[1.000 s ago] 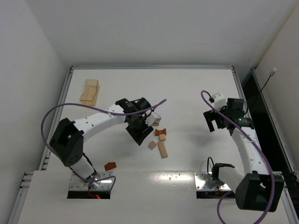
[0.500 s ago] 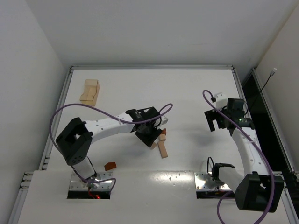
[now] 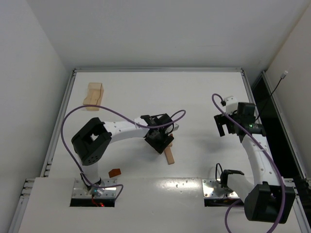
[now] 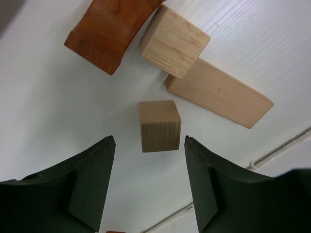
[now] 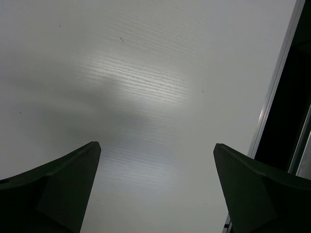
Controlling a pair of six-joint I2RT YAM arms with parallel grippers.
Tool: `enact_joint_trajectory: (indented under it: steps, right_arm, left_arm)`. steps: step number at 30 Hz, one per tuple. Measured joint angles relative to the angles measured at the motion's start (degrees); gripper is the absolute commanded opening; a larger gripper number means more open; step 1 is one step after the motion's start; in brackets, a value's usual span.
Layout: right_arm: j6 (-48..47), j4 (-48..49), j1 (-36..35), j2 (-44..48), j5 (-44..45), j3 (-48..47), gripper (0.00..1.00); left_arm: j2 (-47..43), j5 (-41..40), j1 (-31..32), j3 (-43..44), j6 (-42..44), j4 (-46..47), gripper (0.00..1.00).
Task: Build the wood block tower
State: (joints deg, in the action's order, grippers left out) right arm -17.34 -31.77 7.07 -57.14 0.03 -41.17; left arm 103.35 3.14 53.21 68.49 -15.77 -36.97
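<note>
My left gripper (image 3: 159,141) hangs low over the cluster of wood blocks at mid-table and hides most of them from above. In the left wrist view a small tan cube (image 4: 159,125) lies on the table just ahead of the gripper (image 4: 148,144), which is open with a gap on either side of the cube. Beyond the cube lie a larger pale cube (image 4: 175,41), a reddish curved piece (image 4: 109,34) and a tan bar (image 4: 218,92) (image 3: 169,155). My right gripper (image 3: 226,125) (image 5: 155,145) is wide open over bare table, holding nothing.
A small reddish block (image 3: 114,172) lies alone near the left arm's base. A larger pale wooden piece (image 3: 93,93) sits at the far left. The table's right edge rail (image 5: 277,97) runs close beside the right gripper.
My left gripper has swung right and toward the near edge, coming down over the block cluster, and its jaws have spread a little. The right jaws have widened slightly.
</note>
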Motion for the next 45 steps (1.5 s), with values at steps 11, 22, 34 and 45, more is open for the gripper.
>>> enact_joint_trajectory:
  steps: [11, 22, 34, 45]
  right_arm:
    - [0.00, 0.00, -0.02, 0.00, -0.02, 0.00, 1.00]
    - [-0.28, 0.00, 0.00, 0.00, -0.42, 0.00, 1.00]
    - [-2.64, -1.38, 0.00, 0.42, -7.15, -0.15, 1.00]
    - [-3.04, -1.33, 0.00, -0.85, -8.11, -1.20, 1.00]
  left_arm:
    - [3.39, 0.17, 0.02, 0.94, 1.03, 1.68, 0.24]
    - [3.78, 3.67, -1.60, 11.39, 12.52, -6.97, 0.00]
    - [2.01, 8.52, -12.11, 32.15, 48.54, -27.74, 0.00]
    - [8.11, 7.06, -15.06, 30.12, 56.78, -29.27, 0.07]
